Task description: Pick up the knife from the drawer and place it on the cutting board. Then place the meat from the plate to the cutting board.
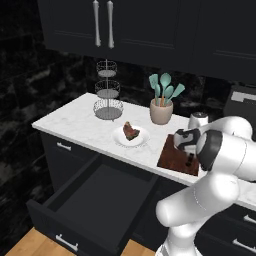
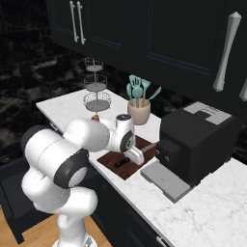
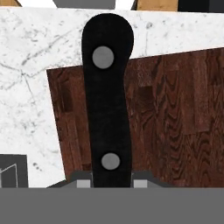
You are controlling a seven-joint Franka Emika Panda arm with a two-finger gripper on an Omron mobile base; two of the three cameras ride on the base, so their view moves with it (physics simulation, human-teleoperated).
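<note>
My gripper [image 3: 109, 180] is shut on the knife [image 3: 107, 109]. Its black, two-rivet handle sticks out from between the fingertips, low over the dark wooden cutting board [image 3: 175, 122]. From the right base, the gripper [image 2: 134, 157] is at the board [image 2: 112, 169] with the knife handle [image 2: 120, 164] pointing toward the counter's front. I cannot tell whether the knife touches the wood. The meat [image 1: 131, 131] lies on the white plate [image 1: 120, 138], left of the cutting board [image 1: 172, 159]. The drawer [image 1: 100, 197] stands pulled out below the counter, its inside dark.
A tiered wire basket stand [image 1: 108, 92] and a crock of teal utensils [image 1: 161, 111] stand at the back of the marble counter. A black coffee machine [image 2: 198, 140] sits right beside the board. The open drawer juts out into the floor space.
</note>
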